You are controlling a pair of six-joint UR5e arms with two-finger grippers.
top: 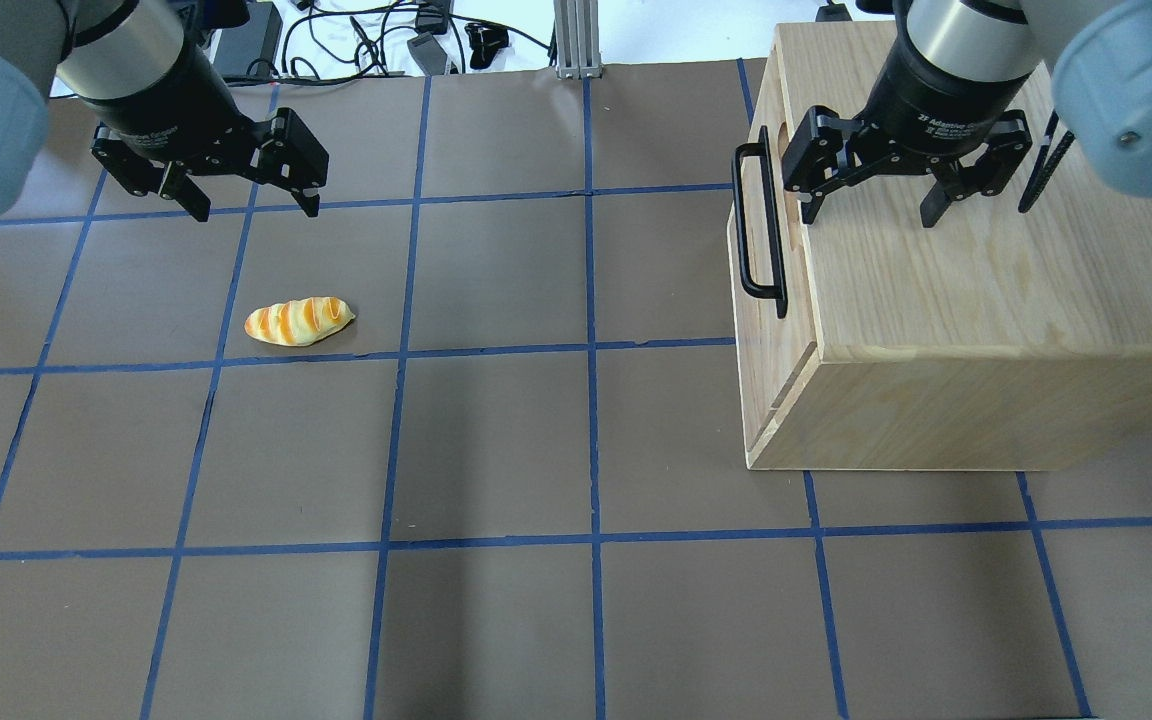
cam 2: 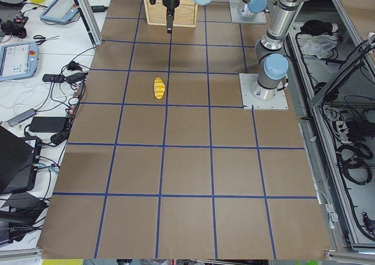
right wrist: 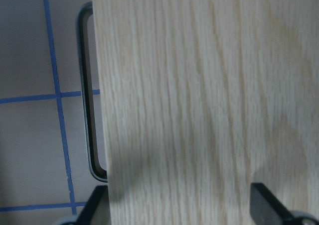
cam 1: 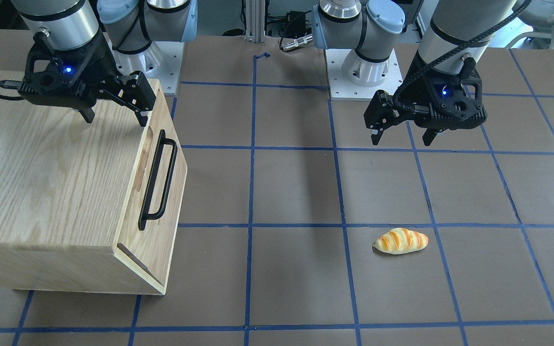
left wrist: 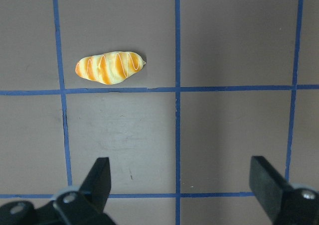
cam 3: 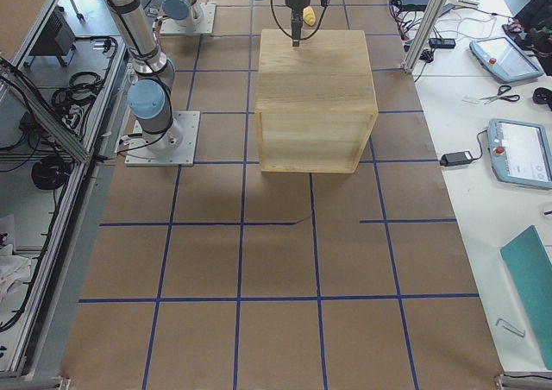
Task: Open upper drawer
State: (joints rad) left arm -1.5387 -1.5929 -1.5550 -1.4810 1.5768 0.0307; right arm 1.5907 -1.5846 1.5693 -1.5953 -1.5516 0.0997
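A light-wood box stands on the table on my right side. Its upper drawer faces the table's middle and looks shut, with a long black bar handle over an oval recess. The handle also shows in the front-facing view and the right wrist view. My right gripper hovers open and empty over the box top, just behind its front edge, one finger near the handle's far end. My left gripper hangs open and empty above the table, far from the box.
A toy bread loaf lies on the brown table under and just in front of my left gripper; it also shows in the left wrist view. Blue tape lines grid the table. Cables and monitors lie beyond the table's edges.
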